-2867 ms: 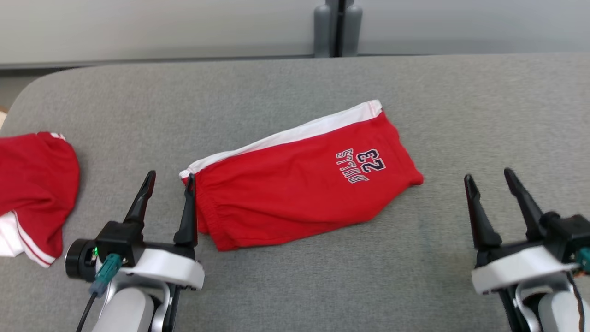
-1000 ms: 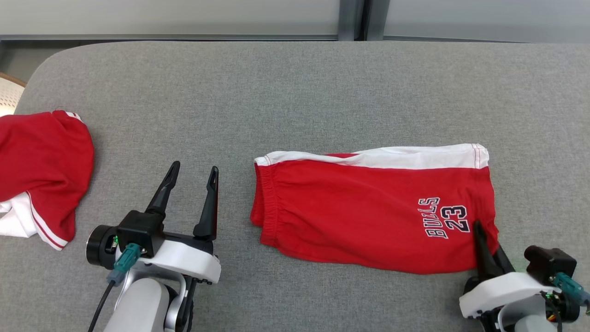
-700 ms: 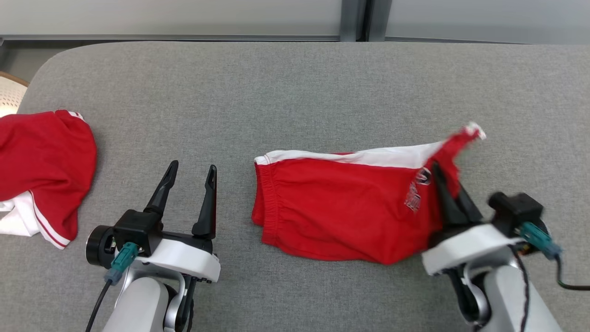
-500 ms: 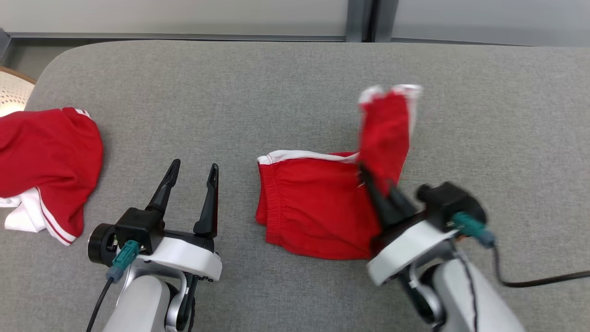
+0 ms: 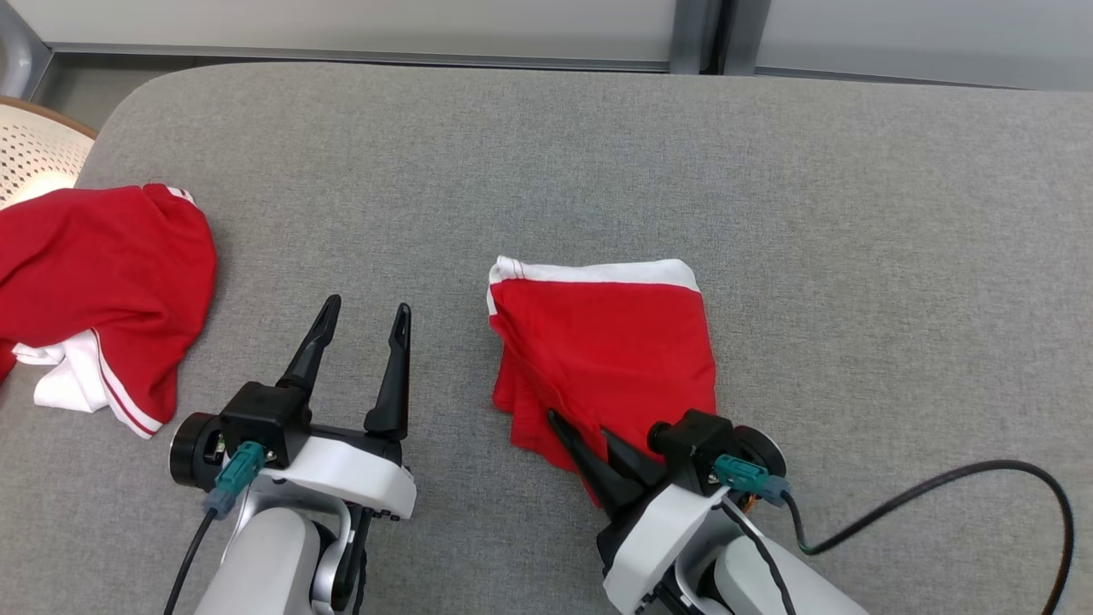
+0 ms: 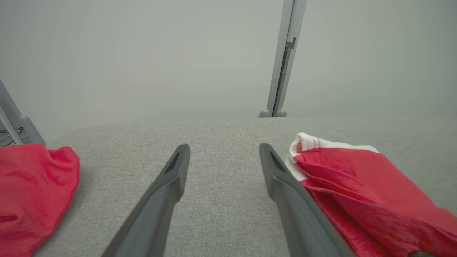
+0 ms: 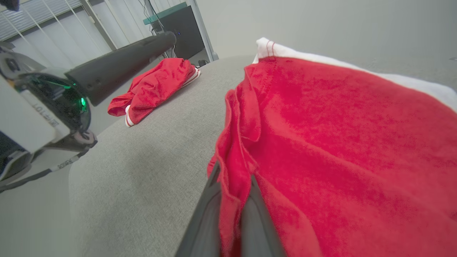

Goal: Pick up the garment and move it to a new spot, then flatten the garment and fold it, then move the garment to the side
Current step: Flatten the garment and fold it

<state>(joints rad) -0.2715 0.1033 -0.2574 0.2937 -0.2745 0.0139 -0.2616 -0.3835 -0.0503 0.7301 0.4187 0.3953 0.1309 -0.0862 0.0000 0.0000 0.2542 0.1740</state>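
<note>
Red garment (image 7: 339,142), wrist view, right end effector (image 7: 232,175) pinching it, left end effector (image 5: 368,305) agape

A grey fabric-covered surface (image 5: 512,154) with a rounded far-left corner carried red shorts (image 5: 606,359) near its middle, folded over with a white band along their far edge, while a crumpled second red garment (image 5: 102,282) with white trim lay well apart at its left edge.

Folded shorts (image 5: 606,342) mid-surface (image 5: 854,213); second garment (image 5: 102,282) far left; left pincer (image 5: 368,304) between them.
</note>
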